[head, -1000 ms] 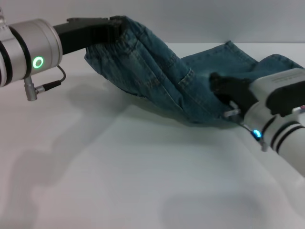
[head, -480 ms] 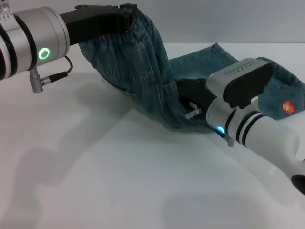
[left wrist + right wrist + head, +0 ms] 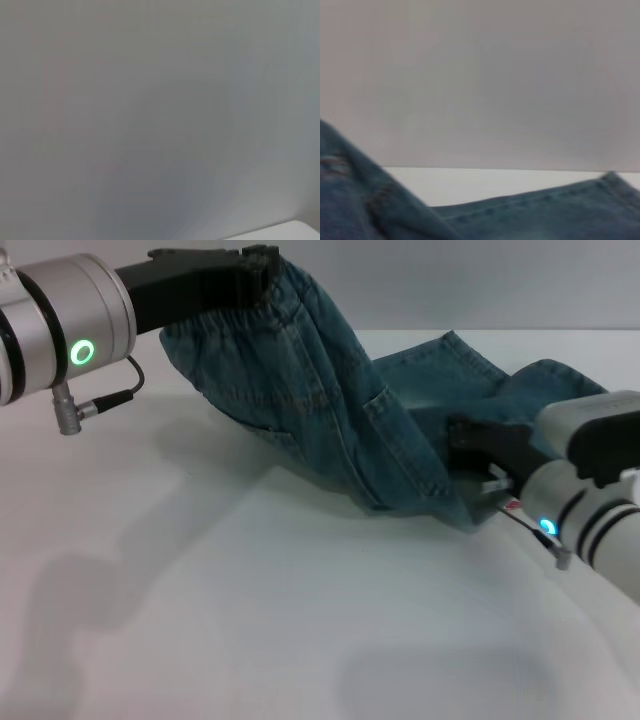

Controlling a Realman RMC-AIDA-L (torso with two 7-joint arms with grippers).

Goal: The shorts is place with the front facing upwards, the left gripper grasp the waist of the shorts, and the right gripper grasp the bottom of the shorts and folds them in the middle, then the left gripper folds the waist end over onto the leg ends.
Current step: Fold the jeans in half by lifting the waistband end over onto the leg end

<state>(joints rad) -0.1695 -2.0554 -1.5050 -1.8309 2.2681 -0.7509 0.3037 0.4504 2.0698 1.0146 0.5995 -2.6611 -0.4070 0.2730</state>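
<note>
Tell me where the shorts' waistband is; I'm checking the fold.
In the head view the waistband is lifted off the white table at upper left, shut in the left gripper; the right gripper is at the leg ends.

Blue denim shorts close across the lower frame, stitched seam on one fold, white table strip behind, plain grey wall beyond
</note>
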